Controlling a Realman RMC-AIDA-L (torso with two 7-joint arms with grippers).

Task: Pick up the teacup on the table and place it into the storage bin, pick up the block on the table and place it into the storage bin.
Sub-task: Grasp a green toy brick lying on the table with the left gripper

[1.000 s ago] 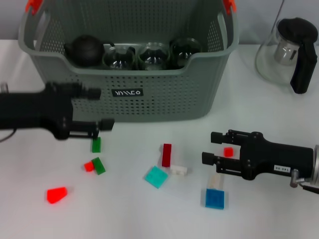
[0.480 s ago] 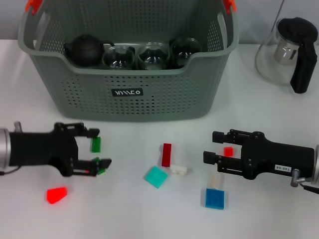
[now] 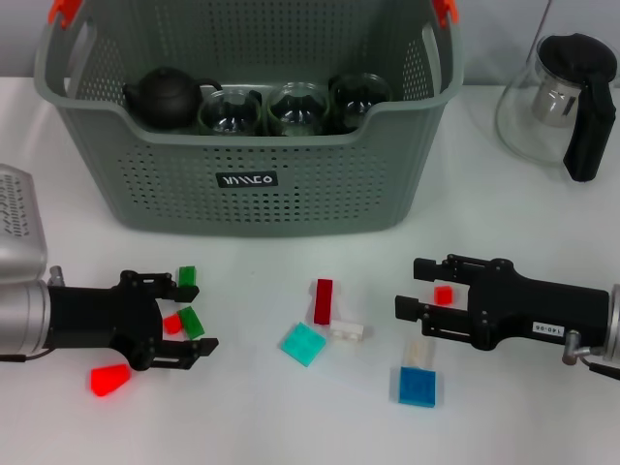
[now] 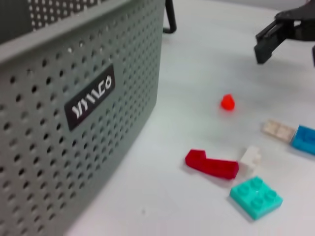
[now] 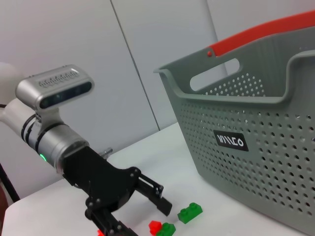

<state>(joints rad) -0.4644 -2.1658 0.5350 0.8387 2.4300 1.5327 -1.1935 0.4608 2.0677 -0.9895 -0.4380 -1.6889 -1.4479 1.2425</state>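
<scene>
The grey-green storage bin (image 3: 242, 184) stands at the back with glass teacups (image 3: 295, 107) and a black teapot (image 3: 167, 97) inside. No teacup shows on the table. My left gripper (image 3: 194, 312) is open low over the table at the front left, its fingers either side of a small red block (image 3: 171, 324) and a green block (image 3: 192, 322). The right wrist view shows this gripper (image 5: 147, 206) with those blocks just off its fingertips. My right gripper (image 3: 412, 288) is open at the front right, a small red block (image 3: 444, 294) on the table below its fingers.
Another green block (image 3: 187, 278) and a red block (image 3: 109, 379) lie near the left gripper. A dark red bar (image 3: 324, 301), white block (image 3: 347, 330), teal plate (image 3: 304, 343) and blue block (image 3: 418, 386) lie mid-table. A glass pitcher (image 3: 557, 97) stands back right.
My left gripper has dropped from in front of the bin toward the table's front, ending around the small red and green blocks. The right arm has not moved.
</scene>
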